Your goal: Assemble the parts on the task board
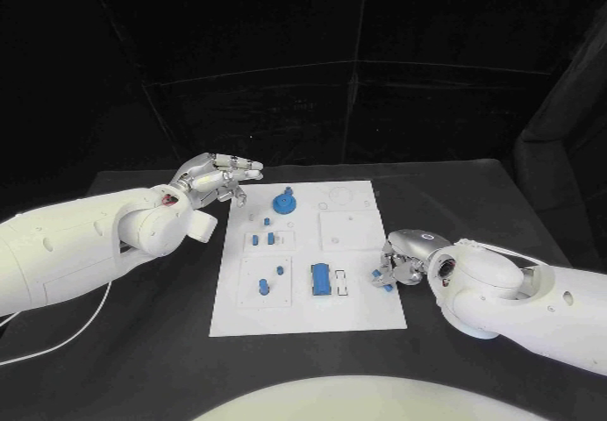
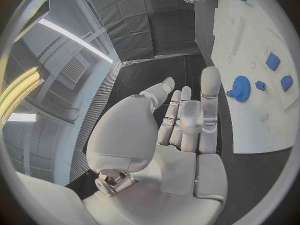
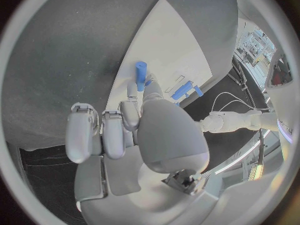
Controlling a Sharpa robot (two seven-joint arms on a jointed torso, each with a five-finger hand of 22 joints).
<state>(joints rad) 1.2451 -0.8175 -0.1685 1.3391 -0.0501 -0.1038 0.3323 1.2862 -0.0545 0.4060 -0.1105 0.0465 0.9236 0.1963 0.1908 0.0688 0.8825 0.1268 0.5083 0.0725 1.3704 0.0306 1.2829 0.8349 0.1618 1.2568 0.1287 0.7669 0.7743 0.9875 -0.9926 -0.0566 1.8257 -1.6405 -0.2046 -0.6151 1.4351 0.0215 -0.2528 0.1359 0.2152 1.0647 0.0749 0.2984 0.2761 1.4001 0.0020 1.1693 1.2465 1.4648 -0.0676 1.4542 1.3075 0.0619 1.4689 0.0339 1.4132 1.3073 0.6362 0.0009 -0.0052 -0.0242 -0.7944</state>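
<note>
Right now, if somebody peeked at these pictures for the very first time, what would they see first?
Probably the white task board in the middle of the black table, dotted with small blue parts, the round blue gear near its far end. Next, the two silver hands: the left hand open beside the board's far left corner, the right hand pinching a small blue peg at its right edge.

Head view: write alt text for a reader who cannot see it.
A white task board lies on a black table with small blue parts on it, among them a blue gear near its far end. The right hand pinches a small blue peg at the board's right edge, while the left hand hovers empty, fingers apart, beside the far left corner.
</note>
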